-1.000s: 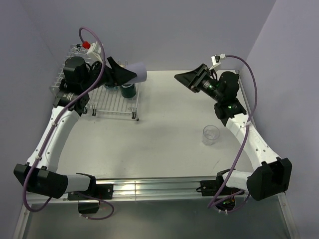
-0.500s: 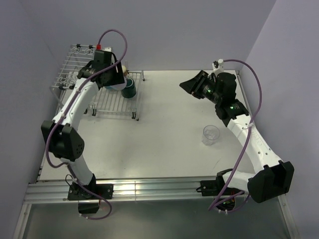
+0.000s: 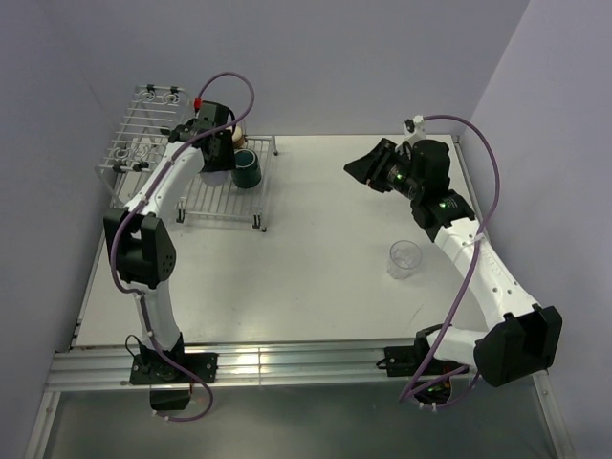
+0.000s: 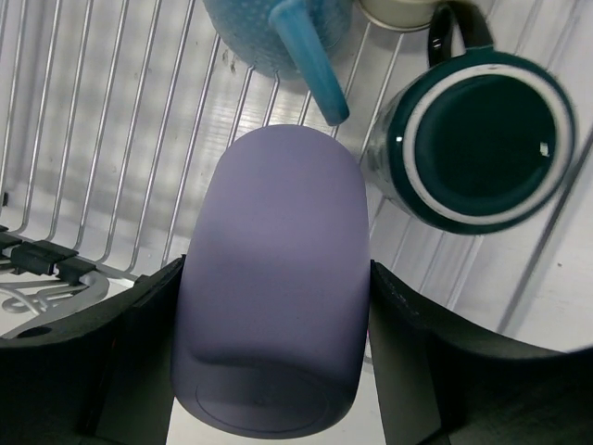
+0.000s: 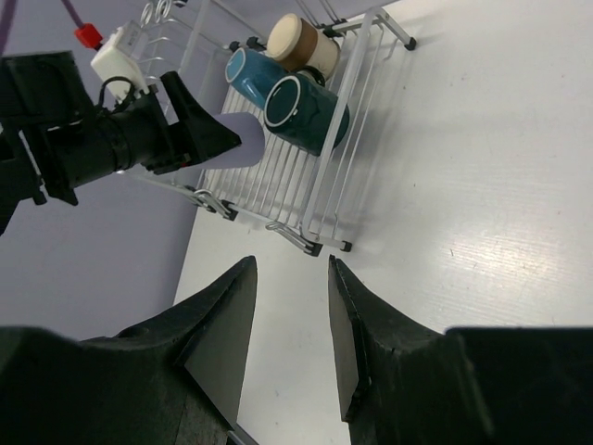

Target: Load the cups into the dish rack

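My left gripper (image 4: 278, 269) is shut on the lavender tumbler (image 4: 278, 204) and holds it mouth-down over the flat slatted part of the white dish rack (image 4: 93, 139). In the top view this gripper (image 3: 218, 155) is above the rack (image 3: 206, 201). The dark teal mug (image 4: 482, 139) lies just right of the tumbler, the light-blue mug (image 4: 269, 32) beyond it, and the tan-brown cup (image 5: 301, 42) behind them. The clear tumbler (image 3: 404, 258) stands on the table at the right. My right gripper (image 5: 291, 264) is open and empty, raised over the table and pointing towards the rack.
The taller basket part of the rack (image 3: 143, 129) stands at the far left against the wall. The white table (image 3: 316, 249) ends at a metal rail (image 3: 287, 359) at the near edge. Lilac walls close in the left, back and right.
My left arm has swung in over the rack and lowered the lavender tumbler beside the teal mug. My right gripper has shifted slightly to the right.
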You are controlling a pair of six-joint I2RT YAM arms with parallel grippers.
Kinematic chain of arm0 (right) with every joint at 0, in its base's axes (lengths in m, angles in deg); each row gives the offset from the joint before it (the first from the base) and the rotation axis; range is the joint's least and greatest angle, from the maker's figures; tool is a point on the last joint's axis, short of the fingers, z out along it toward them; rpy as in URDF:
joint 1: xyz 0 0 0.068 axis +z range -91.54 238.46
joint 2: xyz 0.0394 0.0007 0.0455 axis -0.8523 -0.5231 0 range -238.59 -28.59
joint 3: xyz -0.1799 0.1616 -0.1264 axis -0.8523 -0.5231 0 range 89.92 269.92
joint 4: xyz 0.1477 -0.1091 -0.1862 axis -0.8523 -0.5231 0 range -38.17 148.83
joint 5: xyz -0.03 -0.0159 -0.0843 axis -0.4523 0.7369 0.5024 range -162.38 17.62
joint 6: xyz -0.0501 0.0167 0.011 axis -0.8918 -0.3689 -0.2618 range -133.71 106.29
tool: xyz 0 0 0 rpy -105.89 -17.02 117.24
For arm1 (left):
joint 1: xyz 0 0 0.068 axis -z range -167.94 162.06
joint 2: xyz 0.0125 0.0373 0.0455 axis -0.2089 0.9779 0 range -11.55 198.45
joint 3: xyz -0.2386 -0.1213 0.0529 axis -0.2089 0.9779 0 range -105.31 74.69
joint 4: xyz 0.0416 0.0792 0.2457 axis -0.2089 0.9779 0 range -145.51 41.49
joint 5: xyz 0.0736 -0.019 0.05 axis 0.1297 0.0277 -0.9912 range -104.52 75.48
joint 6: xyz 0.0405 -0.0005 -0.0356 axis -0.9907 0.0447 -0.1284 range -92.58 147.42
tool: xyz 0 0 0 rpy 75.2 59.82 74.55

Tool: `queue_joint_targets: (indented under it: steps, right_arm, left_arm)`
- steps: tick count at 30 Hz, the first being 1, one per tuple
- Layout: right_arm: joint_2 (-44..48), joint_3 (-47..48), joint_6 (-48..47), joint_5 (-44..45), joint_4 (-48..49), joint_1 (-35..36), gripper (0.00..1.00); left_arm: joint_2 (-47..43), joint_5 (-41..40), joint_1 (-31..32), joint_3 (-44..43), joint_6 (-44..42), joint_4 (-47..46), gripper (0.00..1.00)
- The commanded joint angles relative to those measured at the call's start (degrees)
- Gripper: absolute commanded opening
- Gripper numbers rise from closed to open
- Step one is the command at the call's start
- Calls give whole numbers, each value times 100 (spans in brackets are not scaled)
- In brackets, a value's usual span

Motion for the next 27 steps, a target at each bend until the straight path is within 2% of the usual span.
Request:
queue_joint_targets:
  steps: [1, 20, 27]
  right_arm:
    - [-36, 180, -143, -66, -12, 29, 44]
    - [-194, 154, -205, -111, -30, 108, 45]
    - [-229, 110, -187, -111, 14, 125, 45]
  left_arm:
    - [165, -181, -124, -241, -131, 18, 0]
    - [772, 232, -546, -329, -263, -131, 11]
    - [860, 346, -626, -267, -219, -210, 20]
